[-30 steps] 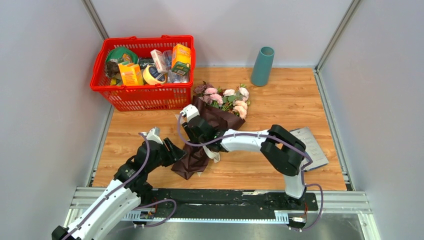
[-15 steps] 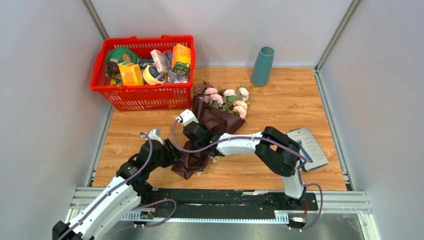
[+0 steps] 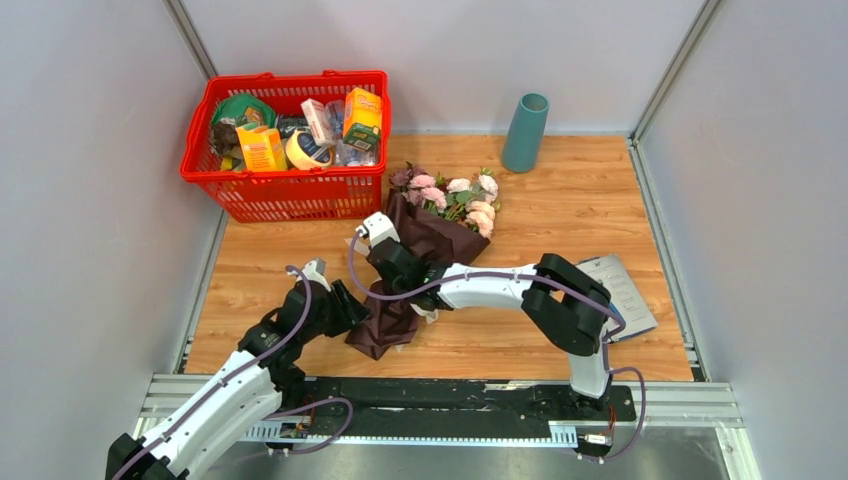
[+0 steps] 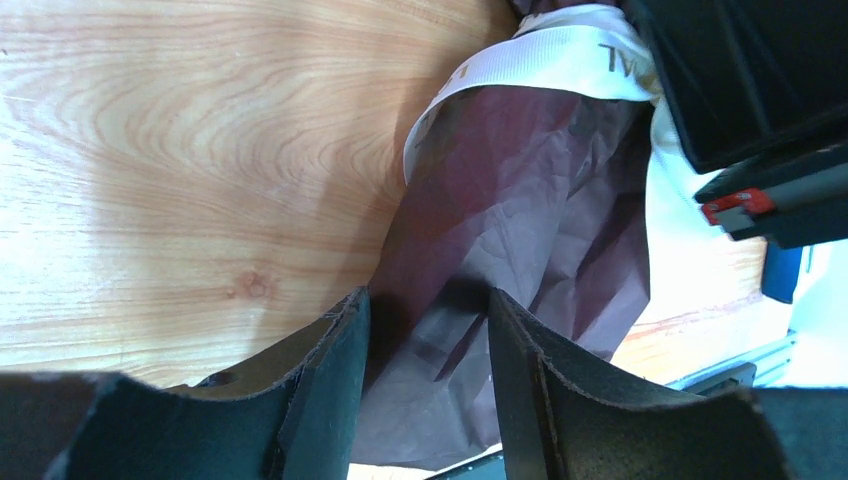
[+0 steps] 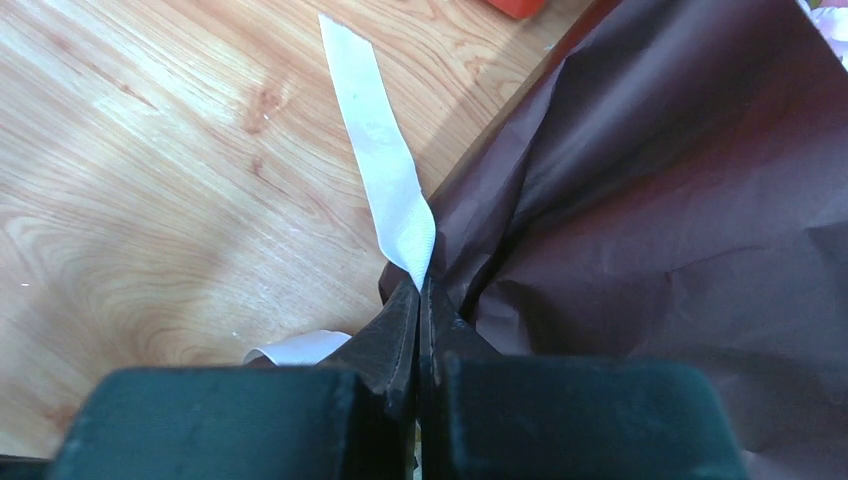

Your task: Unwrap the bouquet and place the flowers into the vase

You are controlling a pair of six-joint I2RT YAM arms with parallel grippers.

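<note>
Left gripper [image 4: 425, 303]: fingers spread, straddling lower end of burgundy wrap [image 4: 520, 200]. Right gripper [image 5: 421, 287]: pressed together, pinching cream ribbon [image 5: 385, 170]. Bouquet [image 3: 428, 240]: lying centre, flowers [image 3: 455, 195] at far end. Vase [image 3: 524, 132]: upright behind, well apart. Red basket [image 3: 300, 200]: back left.

A red plastic basket [image 3: 285, 196] stands at the far left corner of the wooden counter [image 3: 590, 200], packed with groceries: an orange carton [image 3: 262, 147], a yellow-and-green carton [image 3: 362, 118], a roll of tape [image 3: 305, 150] and a green packet [image 3: 240, 110]. Near the right edge lies a flat grey slab [image 3: 622, 288], set askew.
</note>
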